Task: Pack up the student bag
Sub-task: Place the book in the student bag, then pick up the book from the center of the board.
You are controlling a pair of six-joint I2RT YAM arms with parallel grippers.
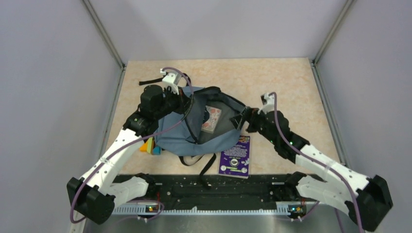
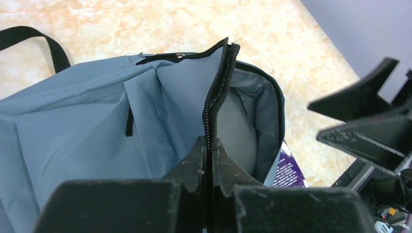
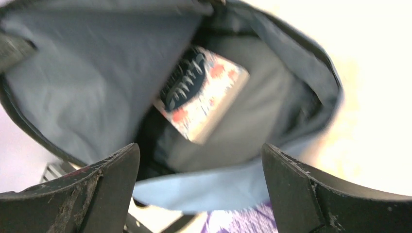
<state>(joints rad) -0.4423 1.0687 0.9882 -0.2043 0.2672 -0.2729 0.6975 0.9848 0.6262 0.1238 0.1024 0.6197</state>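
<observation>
The student bag point(image 1: 175, 138) lies on the table point(image 1: 282, 82) left of centre, with its opening on its right side. A booklet point(image 1: 211, 119) lies inside it. A book point(image 1: 235, 156) lies just beside the bag's near right corner. Small blocks point(image 1: 150, 146) sit at its near left corner, and a strap point(image 1: 208, 167) trails toward the table's near edge.

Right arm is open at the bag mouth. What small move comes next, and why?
Probably draw the right gripper back from the mouth of the soft blue-grey fabric backpack toward the purple paperback book on the table beside it. Its jaws are open and empty, a pale patterned book already lies inside, and the left gripper pinches the zip edge, holding the mouth open.
</observation>
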